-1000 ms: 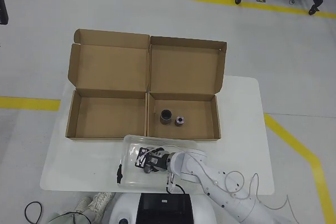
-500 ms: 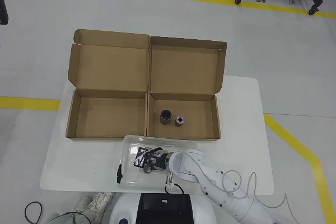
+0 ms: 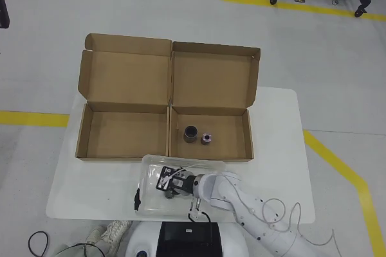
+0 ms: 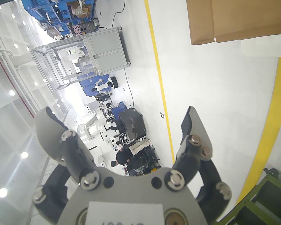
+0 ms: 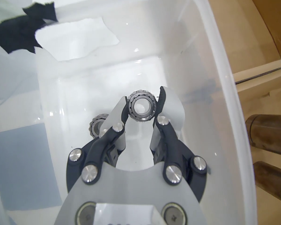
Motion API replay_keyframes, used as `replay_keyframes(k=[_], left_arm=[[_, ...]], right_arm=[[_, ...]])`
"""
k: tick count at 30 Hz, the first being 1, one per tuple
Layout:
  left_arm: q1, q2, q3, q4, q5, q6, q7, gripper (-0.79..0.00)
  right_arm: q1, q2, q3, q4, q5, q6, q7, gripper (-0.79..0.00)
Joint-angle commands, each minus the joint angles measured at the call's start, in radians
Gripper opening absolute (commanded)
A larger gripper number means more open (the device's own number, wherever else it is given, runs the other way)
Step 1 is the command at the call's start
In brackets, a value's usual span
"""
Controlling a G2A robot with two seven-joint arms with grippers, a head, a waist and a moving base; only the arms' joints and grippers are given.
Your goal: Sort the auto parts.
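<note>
1. Table point(image 3: 276, 128). All task items are carried on it, the right gripper point(image 5: 144, 98) being held low over the edge nearest the robot.

2. Cardboard boxes. Two open boxes are set side by side beyond the gripper. The left box point(image 3: 122, 135) holds nothing. The right box point(image 3: 228, 135) holds a dark sleeve point(image 3: 191, 133) with a small ringed part point(image 3: 207, 137) just beside it.

3. Clear bin point(image 5: 224, 66). The right gripper is lowered inside it, with the bin wall between the tool and the right box.

4. Left gripper point(image 4: 118, 115). It is spread wide, holds nothing and is pointed away from the work.

5. Bearing point(image 5: 142, 108). It is clamped between the narrowed fingers of the right gripper, bore facing the wrist. Whether it rests on the bin floor or is raised off it cannot be told.

6. Second bearing point(image 5: 97, 124). It lies in the bin against the outer side of one finger.

Step in hand: the pick appears complete, and transfer has not begun.

Next move: a straight lift is judged necessary, high enough to clear the bin wall without the second bearing being disturbed. The bearing is then to be carried forward to a box; the empty left box is the likely destination, although this cannot be confirmed.
</note>
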Motion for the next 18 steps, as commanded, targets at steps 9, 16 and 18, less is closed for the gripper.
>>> replay_keyframes(k=[9, 16, 18], left_arm=[[0.0, 0.0, 0.0, 0.0, 0.0, 0.0, 0.0, 0.0], [0.0, 0.0, 0.0, 0.0, 0.0, 0.0, 0.0, 0.0], [0.0, 0.0, 0.0, 0.0, 0.0, 0.0, 0.0, 0.0]], right_arm=[[-0.059, 0.03, 0.096, -0.03, 0.084, -0.1, -0.208, -0.785], [-0.072, 0.04, 0.147, -0.058, 0.142, -0.146, -0.338, -0.785], [-0.07, 0.041, 0.155, -0.07, 0.156, -0.15, -0.363, -0.785]])
